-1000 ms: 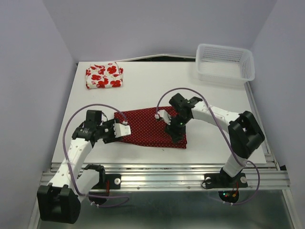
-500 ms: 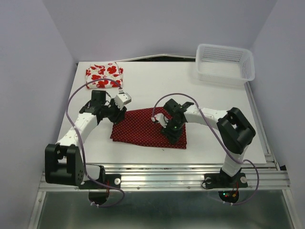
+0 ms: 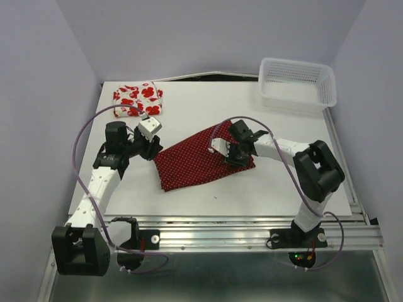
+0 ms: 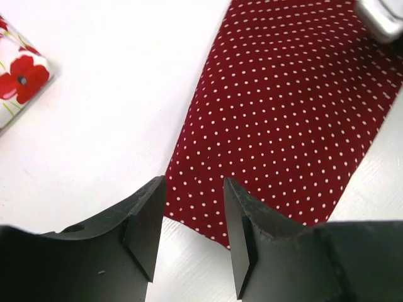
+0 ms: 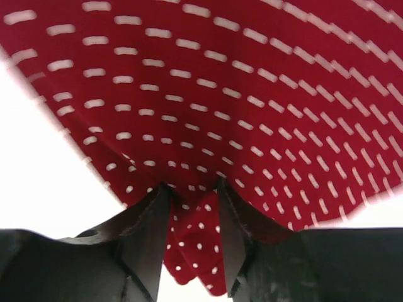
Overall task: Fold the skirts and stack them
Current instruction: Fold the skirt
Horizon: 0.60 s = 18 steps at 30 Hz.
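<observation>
The flowered skirt lay folded at the counter's far left. Folding the dotted red skirt, spread askew mid-counter, seemed the step in hand. The right fingers stood part open at its edge. The left fingers stood apart over its corner, which they likely needed to grip next.

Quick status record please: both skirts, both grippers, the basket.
dotted skirt: flat, skewed diagonally, in the middle
floral skirt: folded, far left corner
left gripper: open, fingers astride dotted skirt's left corner
right gripper: part open at dotted skirt's right edge, cloth bunched
basket: far right, apart from both skirts
stack: not yet made
</observation>
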### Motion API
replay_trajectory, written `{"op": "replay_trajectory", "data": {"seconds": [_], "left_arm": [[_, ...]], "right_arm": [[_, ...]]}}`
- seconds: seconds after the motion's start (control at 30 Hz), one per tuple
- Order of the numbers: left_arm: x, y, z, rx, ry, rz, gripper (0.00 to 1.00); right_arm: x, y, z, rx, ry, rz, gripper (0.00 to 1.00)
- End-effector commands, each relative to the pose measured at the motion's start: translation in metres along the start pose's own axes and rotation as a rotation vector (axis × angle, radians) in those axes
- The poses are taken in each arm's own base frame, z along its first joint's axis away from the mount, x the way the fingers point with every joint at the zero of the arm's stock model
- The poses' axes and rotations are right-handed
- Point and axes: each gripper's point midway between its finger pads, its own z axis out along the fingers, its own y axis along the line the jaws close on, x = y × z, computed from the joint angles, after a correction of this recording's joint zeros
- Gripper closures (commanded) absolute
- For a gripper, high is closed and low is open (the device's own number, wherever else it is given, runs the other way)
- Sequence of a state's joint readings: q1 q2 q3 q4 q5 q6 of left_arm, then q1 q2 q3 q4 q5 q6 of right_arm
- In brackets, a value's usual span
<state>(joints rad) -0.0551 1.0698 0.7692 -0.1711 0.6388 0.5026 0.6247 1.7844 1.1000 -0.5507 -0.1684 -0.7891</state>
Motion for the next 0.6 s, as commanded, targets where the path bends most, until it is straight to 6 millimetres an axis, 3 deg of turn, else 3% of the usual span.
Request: {"op": "replay_trajectory", "data": {"seconds": [0.0, 0.07, 0.17, 0.2, 0.27, 0.3, 0.37, 0.57], "left_arm": [[-0.009, -0.004, -0.001, 0.003, -0.058, -0.017, 0.47], [-0.007, 0.006, 0.0, -0.051, -0.048, -0.024, 0.47], [-0.005, 0.03, 0.008, -0.14, -0.015, -0.016, 0.47], [0.008, 0.04, 0.02, -0.179, 0.059, -0.015, 0.47], [0.006, 0.054, 0.029, -0.208, 0.117, 0.015, 0.51], [0.02, 0.058, 0.04, -0.193, 0.174, 0.013, 0.55], [0.023, 0.061, 0.048, -0.181, 0.205, 0.017, 0.57], [0.062, 0.029, 0.074, -0.068, 0.304, 0.079, 0.65]], "right_arm": [[0.055, -0.121, 0.015, 0.354, 0.237, -0.1, 0.54], [0.021, -0.159, -0.004, 0.434, 0.16, -0.056, 0.48], [-0.017, -0.17, -0.03, 0.43, 0.038, 0.022, 0.39], [-0.04, -0.185, -0.052, 0.466, -0.021, 0.037, 0.38], [-0.05, -0.18, -0.068, 0.432, -0.051, 0.092, 0.38], [-0.058, -0.182, -0.083, 0.453, -0.081, 0.119, 0.36], [-0.058, -0.179, -0.094, 0.466, -0.091, 0.129, 0.35], [-0.071, -0.156, -0.1, 0.379, -0.183, 0.292, 0.31]]}}
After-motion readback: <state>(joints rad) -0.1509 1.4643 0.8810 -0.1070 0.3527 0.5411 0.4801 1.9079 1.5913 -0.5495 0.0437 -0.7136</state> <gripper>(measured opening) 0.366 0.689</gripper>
